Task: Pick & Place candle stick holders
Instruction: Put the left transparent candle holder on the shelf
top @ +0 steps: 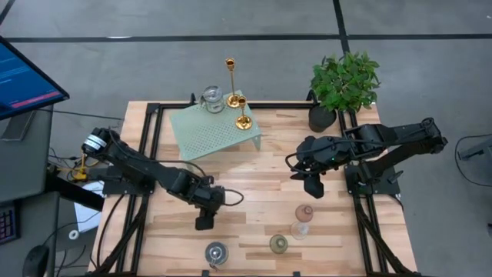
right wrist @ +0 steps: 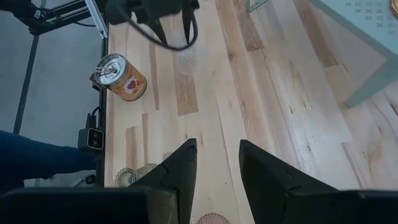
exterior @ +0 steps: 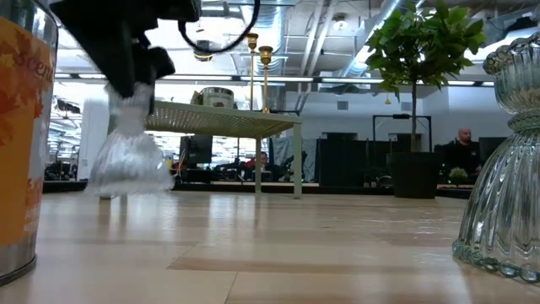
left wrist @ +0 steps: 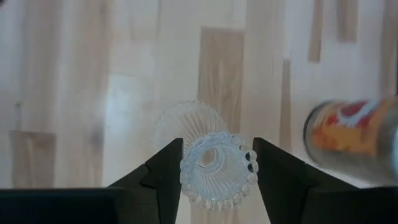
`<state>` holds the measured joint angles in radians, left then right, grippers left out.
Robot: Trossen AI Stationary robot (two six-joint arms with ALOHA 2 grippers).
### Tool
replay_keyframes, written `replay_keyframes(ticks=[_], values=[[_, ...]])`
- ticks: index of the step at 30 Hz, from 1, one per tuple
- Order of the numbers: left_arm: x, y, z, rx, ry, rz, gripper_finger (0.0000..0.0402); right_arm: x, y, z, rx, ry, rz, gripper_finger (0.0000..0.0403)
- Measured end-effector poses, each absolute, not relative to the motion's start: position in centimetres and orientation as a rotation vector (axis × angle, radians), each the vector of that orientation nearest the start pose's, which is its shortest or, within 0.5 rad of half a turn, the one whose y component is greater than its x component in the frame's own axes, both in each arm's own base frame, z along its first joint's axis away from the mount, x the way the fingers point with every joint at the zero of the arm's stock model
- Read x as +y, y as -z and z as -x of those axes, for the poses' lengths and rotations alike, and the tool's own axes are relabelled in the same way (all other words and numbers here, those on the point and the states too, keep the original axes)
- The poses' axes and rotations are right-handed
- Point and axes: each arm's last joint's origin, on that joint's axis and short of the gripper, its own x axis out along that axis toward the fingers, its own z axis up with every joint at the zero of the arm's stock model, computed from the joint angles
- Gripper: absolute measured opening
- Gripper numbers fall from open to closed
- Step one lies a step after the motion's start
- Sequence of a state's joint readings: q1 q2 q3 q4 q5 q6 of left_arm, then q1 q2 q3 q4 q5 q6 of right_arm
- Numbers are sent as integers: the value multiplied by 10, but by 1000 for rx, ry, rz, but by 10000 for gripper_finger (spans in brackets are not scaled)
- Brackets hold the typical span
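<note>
A clear ribbed glass holder [left wrist: 216, 169] is gripped by the left gripper [left wrist: 216, 167], its jaws part-closed on either side of the beaded rim. In the low view the holder [exterior: 128, 148] is seen lifted clear of the desk [top: 254, 196], upright, flared foot down, so its long axis runs vertical and in line with the gripper above it. In the high view the left gripper [top: 206, 211] is found at the near left-centre of the desk.

The relation that matters now: the mint-green rack [top: 215, 129] lies farther off and slightly right of the held glass, well apart. Already set on it are a glass cup [top: 211, 98] and a short gold candlestick [top: 243, 112], with a tall gold candlestick [top: 231, 81] by its far edge. If the rack is the target, a carry away from the near edge is called for, with the foot kept level.

The right gripper [top: 314, 185] is held above the right-centre of the desk; its jaws [right wrist: 214, 171] are seen narrowly parted with nothing between them. Just near of it a pink holder [top: 304, 212], a clear holder [top: 300, 229] and a greenish holder [top: 278, 244] are clustered, so this arm is judged the closer one for those. A tin with a silvery lid [top: 216, 252] is left at the near edge, near the left arm. A potted plant [top: 342, 85] is noted at the far right corner.
</note>
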<state>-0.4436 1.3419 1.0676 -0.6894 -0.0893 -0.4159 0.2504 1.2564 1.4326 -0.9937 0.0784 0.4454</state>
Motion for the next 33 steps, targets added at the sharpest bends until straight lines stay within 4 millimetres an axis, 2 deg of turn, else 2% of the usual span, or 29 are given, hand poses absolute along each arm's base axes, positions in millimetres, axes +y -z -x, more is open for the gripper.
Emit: replay_keyframes(ticks=[5, 8, 15, 18, 22, 30, 33], values=[[-99, -293, -232, 897, 34, 292, 168, 56, -386, -228, 825, 20, -286, 111], [-88, -315, -226, 791, -48, 380, 168, 56, -386, -228, 825, 20, -286, 111], [-59, -375, -204, 499, -200, 435, 168, 56, -386, -228, 825, 20, -286, 111], [-47, -391, -194, 408, -278, 440, 168, 56, -386, -228, 825, 20, -286, 111], [-31, -399, -185, 372, -364, 448, 168, 56, -386, -228, 825, 20, -286, 111], [-1, -387, -174, 490, -565, 448, 168, 56, -386, -228, 826, 36, -331, 111], [6, -388, -172, 479, -607, 459, 168, 56, -386, -228, 827, 38, -335, 111]])
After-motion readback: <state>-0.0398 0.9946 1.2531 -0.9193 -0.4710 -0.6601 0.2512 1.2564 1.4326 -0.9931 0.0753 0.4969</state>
